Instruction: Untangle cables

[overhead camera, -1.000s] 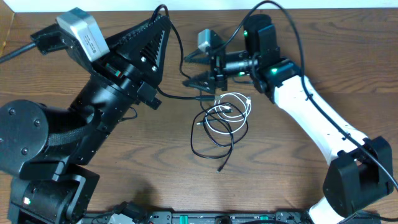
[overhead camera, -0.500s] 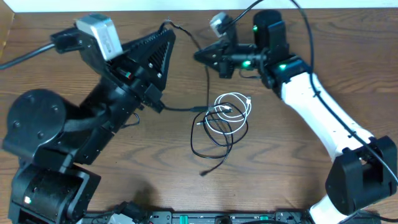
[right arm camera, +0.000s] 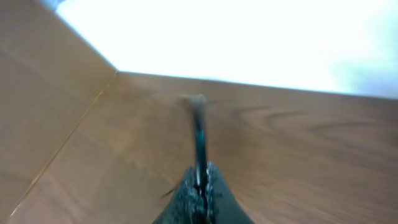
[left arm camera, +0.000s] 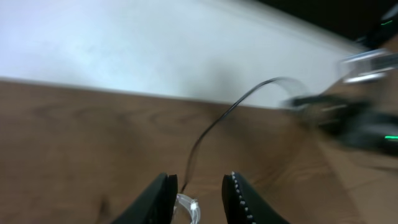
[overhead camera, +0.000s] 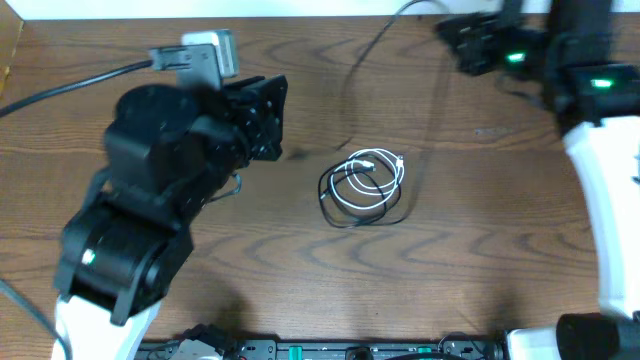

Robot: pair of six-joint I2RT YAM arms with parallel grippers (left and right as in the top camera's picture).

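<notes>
The right end effector (right arm camera: 200, 169) is pinching a black cable (right arm camera: 199, 134). Its fingers are pressed together on it, and the cable is sticking straight out beyond the tips. In the overhead view this end effector (overhead camera: 452, 32) is sitting high at the far edge of the worktop (overhead camera: 480, 260), blurred.

The black cable (left arm camera: 211, 127) is arching down short of the left end effector (left arm camera: 199, 178). Its lower part is showing beside the white coil beyond the left finger (left arm camera: 158, 198). The jaws are standing a little apart, and they are not gripping it. From above the cable (overhead camera: 352, 80) is showing only as faint, smeared lines.

The white cable (overhead camera: 375, 165) is lying coiled near the middle of the worktop, between the two arms. A black loop (overhead camera: 335, 210) is lying around and under its near side, touching it. Whether that loop is belonging to the arching cable is unclear.
</notes>
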